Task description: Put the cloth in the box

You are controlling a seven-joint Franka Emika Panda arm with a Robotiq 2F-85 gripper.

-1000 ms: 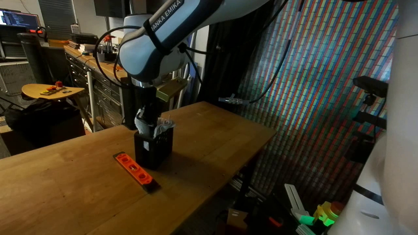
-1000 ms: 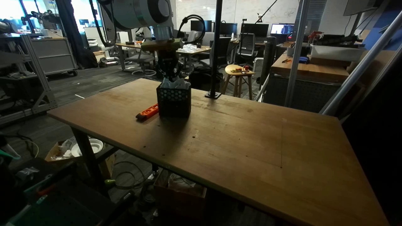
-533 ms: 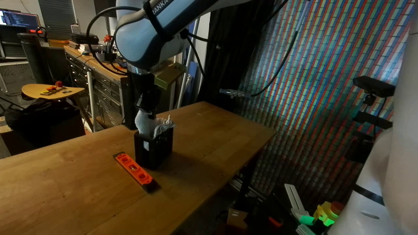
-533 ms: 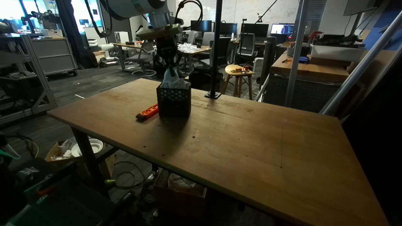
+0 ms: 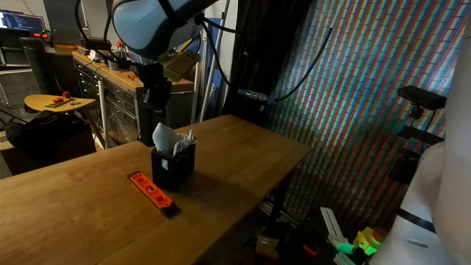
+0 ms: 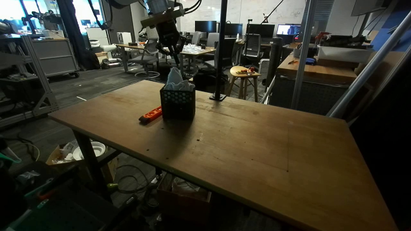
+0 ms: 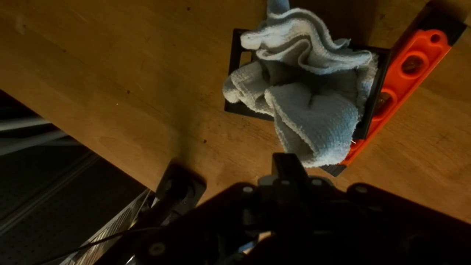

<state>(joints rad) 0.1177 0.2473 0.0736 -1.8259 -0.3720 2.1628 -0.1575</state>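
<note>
Hand (image 7: pixel 289 161) clenched on nothing, I hang it above the cloth (image 7: pixel 312 114), which sits bunched in the box (image 6: pixel 178 110), one fold (image 5: pixel 165 138) poking up. Probably light, soft, forgiving; I'd pinch that fold to tuck it deeper.

Pale cloth (image 7: pixel 319 116), crumpled, protruding from black box (image 6: pixel 178 110)

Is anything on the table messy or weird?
A little messy: the pale cloth is bunched up, with a tall fold poking above the rim of the black box instead of being tucked inside. I see nothing spilled or broken.
</note>
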